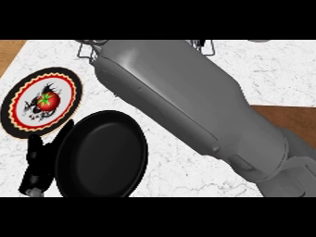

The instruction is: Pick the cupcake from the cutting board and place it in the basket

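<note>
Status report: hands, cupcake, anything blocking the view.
Right forearm stretched toward the wire basket at the top edge; right hand hidden. Left hand low left beside the black pan. Cupcake not visible. Forearm hides most of the basket and cutting board.

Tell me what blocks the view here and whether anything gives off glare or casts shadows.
In the head view, the grey right forearm crosses the middle, hiding most of the basket and part of the cutting board; its top shows soft highlights. The black pan has a faint sheen but casts no visible shadow on the marble counter. The left hand shows dark beside the pan; the cupcake is not visible.
</note>
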Motion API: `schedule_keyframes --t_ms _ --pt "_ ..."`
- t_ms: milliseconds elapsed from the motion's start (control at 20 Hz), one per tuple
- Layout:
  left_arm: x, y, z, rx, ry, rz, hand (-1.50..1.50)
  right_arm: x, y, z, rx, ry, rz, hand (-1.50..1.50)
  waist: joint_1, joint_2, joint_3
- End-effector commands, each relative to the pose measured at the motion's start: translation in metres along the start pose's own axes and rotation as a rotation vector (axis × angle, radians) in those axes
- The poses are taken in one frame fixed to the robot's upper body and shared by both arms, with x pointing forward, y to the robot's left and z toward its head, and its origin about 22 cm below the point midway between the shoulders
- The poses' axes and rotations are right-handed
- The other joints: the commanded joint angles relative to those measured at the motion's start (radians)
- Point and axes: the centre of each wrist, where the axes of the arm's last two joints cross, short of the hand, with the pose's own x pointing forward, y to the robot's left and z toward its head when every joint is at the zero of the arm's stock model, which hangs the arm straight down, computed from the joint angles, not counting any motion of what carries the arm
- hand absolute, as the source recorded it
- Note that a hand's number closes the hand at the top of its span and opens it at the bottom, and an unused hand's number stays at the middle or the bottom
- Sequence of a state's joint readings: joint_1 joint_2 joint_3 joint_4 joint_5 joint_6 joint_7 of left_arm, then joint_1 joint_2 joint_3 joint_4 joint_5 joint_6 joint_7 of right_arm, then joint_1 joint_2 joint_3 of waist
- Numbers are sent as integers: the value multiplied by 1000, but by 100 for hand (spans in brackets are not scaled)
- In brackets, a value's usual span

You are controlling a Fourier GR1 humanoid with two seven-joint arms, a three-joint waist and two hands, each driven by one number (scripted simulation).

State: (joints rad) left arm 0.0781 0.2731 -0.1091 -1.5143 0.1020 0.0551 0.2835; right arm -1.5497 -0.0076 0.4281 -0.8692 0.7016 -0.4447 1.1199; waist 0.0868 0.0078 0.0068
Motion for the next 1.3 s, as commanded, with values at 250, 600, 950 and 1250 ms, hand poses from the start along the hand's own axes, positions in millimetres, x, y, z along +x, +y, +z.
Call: schedule_keyframes --t_ms 250,600,950,1250 --pt "-22 -13 -7 -17 86 20 0 -36 25 -25 0 215 -157 150 -8 17 -11" --pt "-24 2 -3 -3 100 16 0 -66 42 -27 -6 258 -265 150 -4 13 -10" --pt "-26 1 2 13 111 42 0 -117 71 -36 -94 328 -80 150 -33 7 -11" --pt "-21 9 4 31 126 41 0 -125 77 -35 9 268 71 -150 -46 3 -8"
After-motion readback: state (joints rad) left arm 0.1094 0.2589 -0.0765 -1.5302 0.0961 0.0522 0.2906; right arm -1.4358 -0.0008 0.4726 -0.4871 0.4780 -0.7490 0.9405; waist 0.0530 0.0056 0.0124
